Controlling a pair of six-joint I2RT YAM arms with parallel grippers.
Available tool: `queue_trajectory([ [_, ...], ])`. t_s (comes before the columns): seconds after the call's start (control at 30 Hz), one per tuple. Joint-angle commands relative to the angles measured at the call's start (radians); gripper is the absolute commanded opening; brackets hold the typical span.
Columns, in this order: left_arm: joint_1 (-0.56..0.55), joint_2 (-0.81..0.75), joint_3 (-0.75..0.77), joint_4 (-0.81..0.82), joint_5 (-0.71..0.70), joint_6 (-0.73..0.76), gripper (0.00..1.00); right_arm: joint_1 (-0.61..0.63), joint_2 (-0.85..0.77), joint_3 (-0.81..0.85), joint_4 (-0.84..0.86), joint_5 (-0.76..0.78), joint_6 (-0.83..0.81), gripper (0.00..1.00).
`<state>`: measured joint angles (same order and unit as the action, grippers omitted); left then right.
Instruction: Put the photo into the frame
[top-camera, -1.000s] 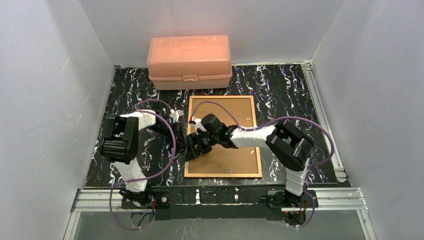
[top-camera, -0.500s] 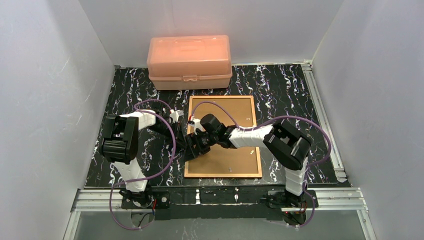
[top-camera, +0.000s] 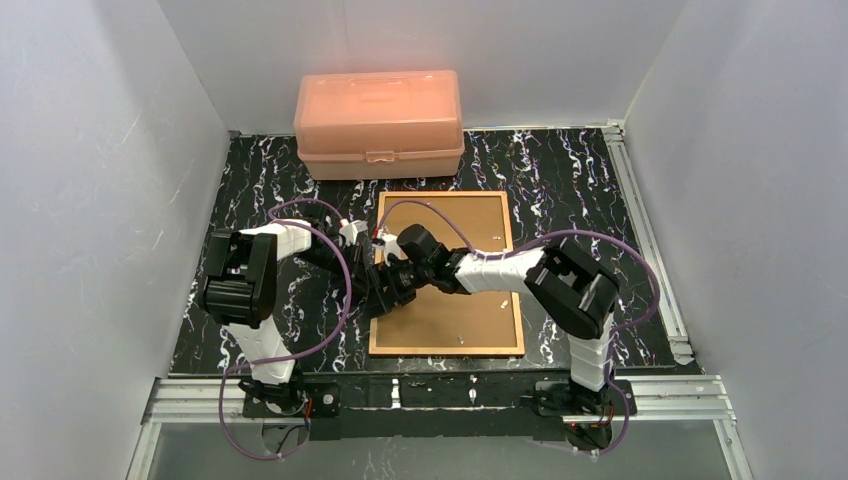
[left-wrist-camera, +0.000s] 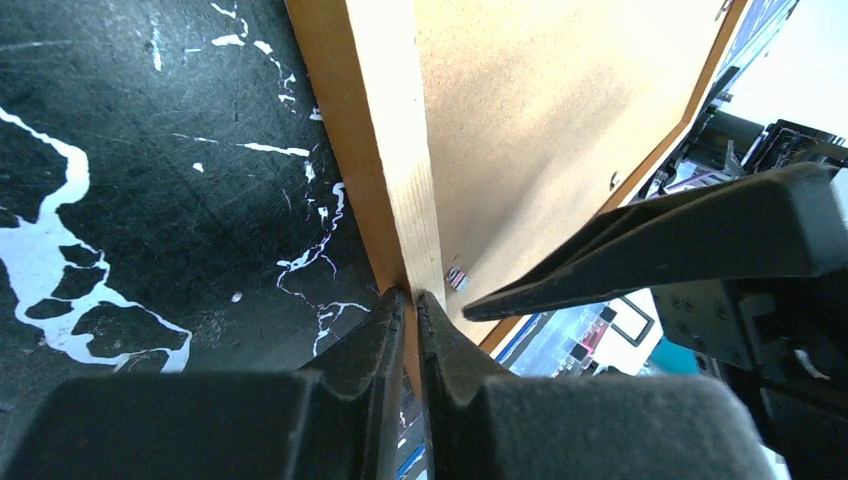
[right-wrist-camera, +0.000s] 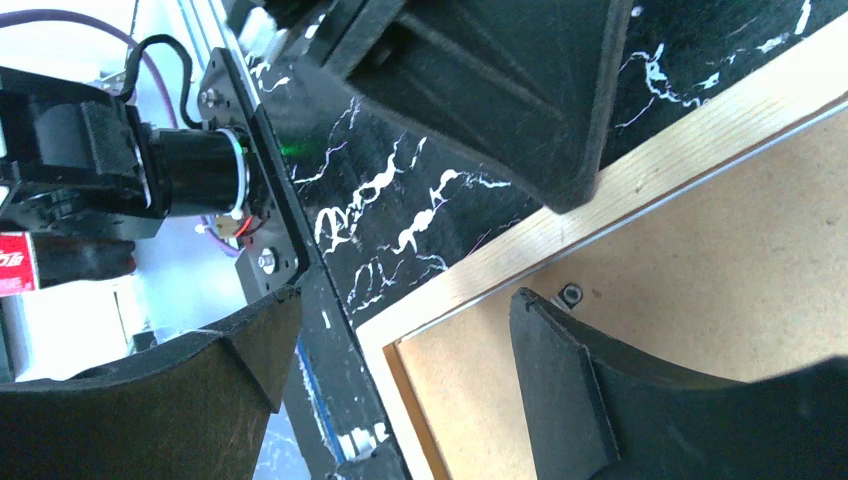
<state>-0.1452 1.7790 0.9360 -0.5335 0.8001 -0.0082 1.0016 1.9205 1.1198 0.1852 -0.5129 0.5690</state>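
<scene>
My left hand (left-wrist-camera: 411, 300) is pinched shut on the left rail of the large orange-brown wooden picture frame (top-camera: 516, 280), steadying it on the black marbled desk (top-camera: 570, 180). Just right of that grip, my right hand (right-wrist-camera: 405, 300) gapes wide across the same rail, likely going for the plain brown backing board (top-camera: 470, 305). The frame lies back-up, with its long axis running away from me. I can't see the photo.

The right hand (top-camera: 390, 288) is edging left across the frame (top-camera: 440, 194), nearing the left hand (top-camera: 367, 276) at its left border.
</scene>
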Motion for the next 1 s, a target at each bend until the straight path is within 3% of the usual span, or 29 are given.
queue_trajectory([
  [0.0,-0.007,0.010,0.006,-0.028,-0.013,0.015,0.07,-0.026,-0.108,-0.016,0.014,-0.025,-0.021,0.84],
  [0.97,-0.007,0.010,0.016,-0.032,-0.006,0.015,0.05,-0.034,-0.021,-0.102,0.102,-0.065,0.017,0.82],
])
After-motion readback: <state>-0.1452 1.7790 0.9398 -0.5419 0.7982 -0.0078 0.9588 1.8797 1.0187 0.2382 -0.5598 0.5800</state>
